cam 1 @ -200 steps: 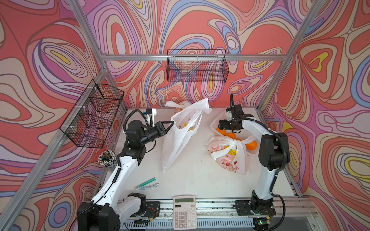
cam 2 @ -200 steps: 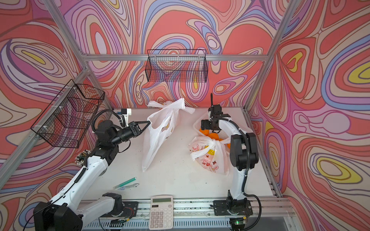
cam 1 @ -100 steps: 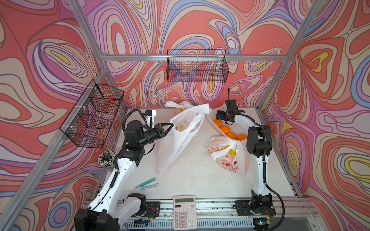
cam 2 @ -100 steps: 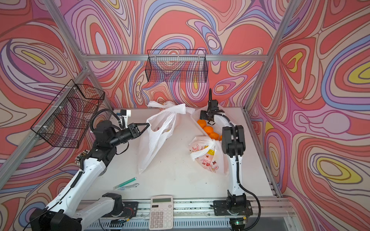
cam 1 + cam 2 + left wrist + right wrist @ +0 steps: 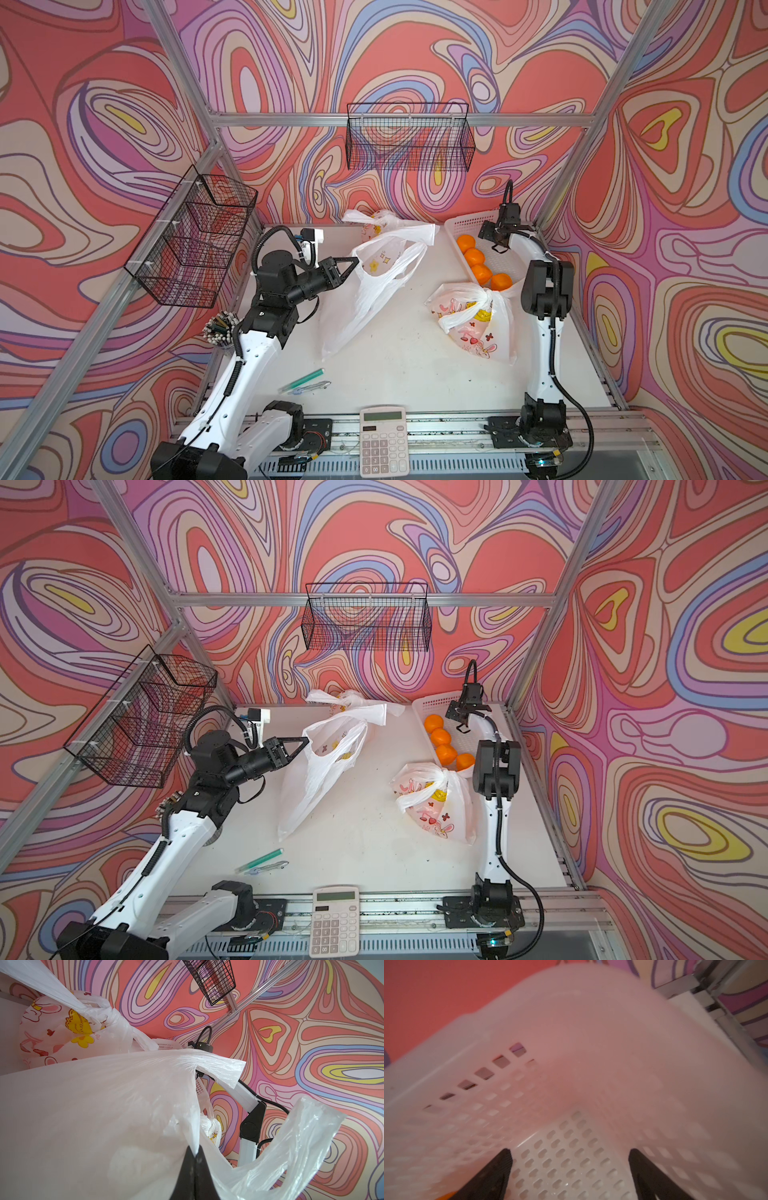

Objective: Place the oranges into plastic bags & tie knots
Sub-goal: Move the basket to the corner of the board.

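Observation:
Several oranges (image 5: 474, 257) lie in a row in the white perforated basket (image 5: 457, 226) at the back right. My left gripper (image 5: 355, 261) is shut on the rim of an open plastic bag (image 5: 374, 291), holding its mouth up; in the left wrist view the film runs into the closed tips (image 5: 195, 1154). A filled bag (image 5: 473, 328) lies at the right, closed with a knot (image 5: 482, 297). Another knotted bag (image 5: 376, 222) sits at the back wall. My right gripper (image 5: 498, 247) hangs open in the basket's far corner, its fingers (image 5: 496, 1169) wide over the bare perforated floor.
A calculator (image 5: 383, 440) lies at the front edge, and a green pen (image 5: 301, 380) lies at the front left. A cup of pens (image 5: 220, 328) stands by the left arm. Black wire baskets hang on the back wall (image 5: 409, 139) and the left wall (image 5: 195, 237).
The right arm has swung from above the oranges toward the basket's far back corner, its elbow sinking. The left gripper keeps its hold; the held bag has shifted slightly.

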`<state>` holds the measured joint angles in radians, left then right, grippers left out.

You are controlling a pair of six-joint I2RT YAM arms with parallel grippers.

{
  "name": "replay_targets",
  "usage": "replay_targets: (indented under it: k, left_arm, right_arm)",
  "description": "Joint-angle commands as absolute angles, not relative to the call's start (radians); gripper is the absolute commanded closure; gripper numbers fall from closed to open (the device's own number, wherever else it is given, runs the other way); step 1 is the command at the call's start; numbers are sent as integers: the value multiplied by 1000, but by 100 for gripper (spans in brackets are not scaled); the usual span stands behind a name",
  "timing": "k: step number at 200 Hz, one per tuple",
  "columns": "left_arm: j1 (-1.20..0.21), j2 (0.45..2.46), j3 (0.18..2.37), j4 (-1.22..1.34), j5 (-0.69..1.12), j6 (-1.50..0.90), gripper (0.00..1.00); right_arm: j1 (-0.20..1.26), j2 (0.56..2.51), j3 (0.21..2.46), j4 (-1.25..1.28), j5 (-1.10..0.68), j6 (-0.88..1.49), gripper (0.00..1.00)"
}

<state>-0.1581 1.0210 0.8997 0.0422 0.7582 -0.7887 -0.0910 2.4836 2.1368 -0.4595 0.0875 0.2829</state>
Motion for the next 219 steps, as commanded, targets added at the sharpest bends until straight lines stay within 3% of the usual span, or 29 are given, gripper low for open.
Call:
replay_targets:
  k: [1, 95, 163, 219]
  left_arm:
    - [-155, 1017, 933, 44, 754, -780, 100]
    - [-155, 1012, 936, 30, 752, -773, 100]
    - [-155, 1026, 941, 25, 759, -738, 100]
    - [-155, 1011, 937, 17, 761, -732, 100]
  right_arm:
    - [-111, 2405, 2140, -518, 168, 274, 6]
    - [-243, 2329, 2039, -572, 336, 200, 5]
    - [-237, 2113, 1874, -532, -68, 179, 4]
    - [-208, 2246, 1919, -531, -167, 230, 2]
